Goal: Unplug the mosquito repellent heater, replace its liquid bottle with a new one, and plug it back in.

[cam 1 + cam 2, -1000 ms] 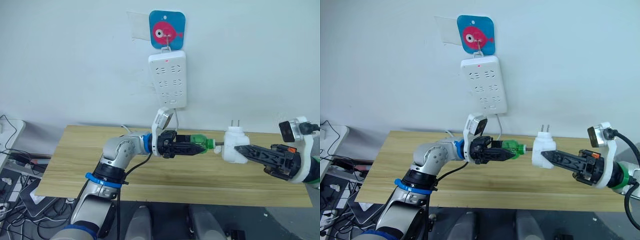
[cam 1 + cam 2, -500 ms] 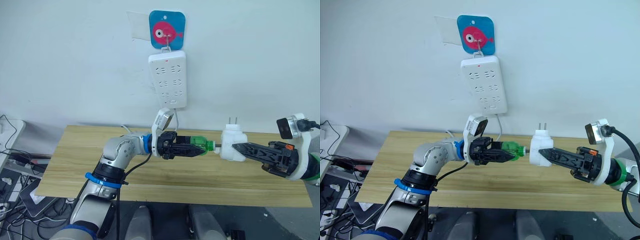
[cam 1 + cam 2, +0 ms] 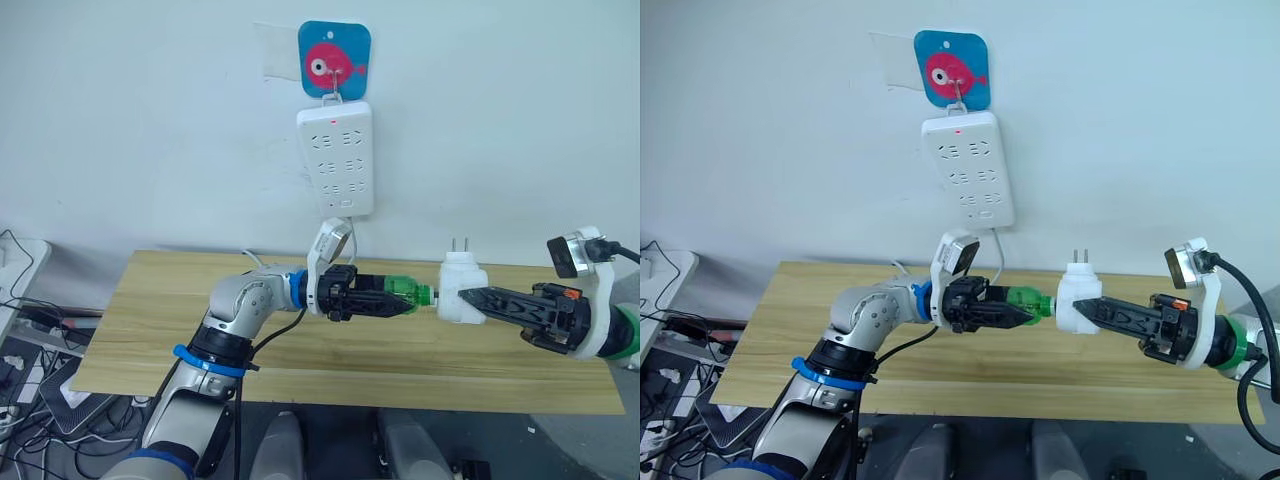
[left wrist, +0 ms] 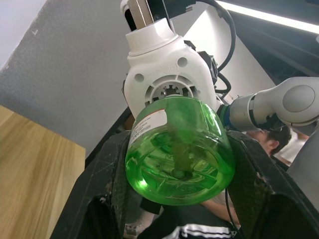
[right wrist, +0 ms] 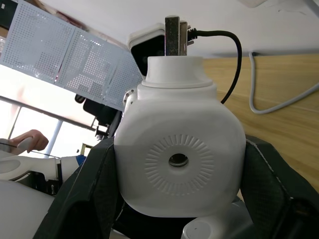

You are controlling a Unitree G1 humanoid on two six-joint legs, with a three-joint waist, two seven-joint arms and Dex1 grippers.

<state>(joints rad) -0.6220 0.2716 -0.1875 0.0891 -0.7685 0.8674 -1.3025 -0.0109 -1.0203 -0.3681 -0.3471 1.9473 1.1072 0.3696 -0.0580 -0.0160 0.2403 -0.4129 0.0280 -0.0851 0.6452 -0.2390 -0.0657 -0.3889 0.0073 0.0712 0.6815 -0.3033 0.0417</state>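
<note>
1. Head views: since the earlier frames the right gripper [image 3: 478, 297] has been carrying the mosquito repellent heater [image 3: 459, 289] leftward; the gap between the heater and the green liquid bottle [image 3: 399, 291] is closing, and the bottle's neck is now sitting at the heater's underside opening, where a second ago the two were clearly apart; the left gripper [image 3: 385, 301] has barely shifted.
2. Head views, relation: the bottle's long axis is lying roughly level, pointing from the left gripper toward the heater; the heater is facing it on about the same line, prongs up; both are hanging in the air over the wooden table [image 3: 150, 320], below the power strip [image 3: 336, 158] on the wall; each arm is already holding its own part.
3. Left wrist view: the left fingers [image 4: 112, 184] are clamping the bottle's round body on both sides; the heater's slotted socket is lying straight beyond the bottle, nearly centred.
4. Right wrist view: the right fingers [image 5: 102, 184] are pinching the heater's white body from both sides, its round vent facing the camera.
5. Judgement: the coming move is turning on keeping neck and socket coaxial while seating the bottle; whether the neck is already entering, I cannot tell.
</note>
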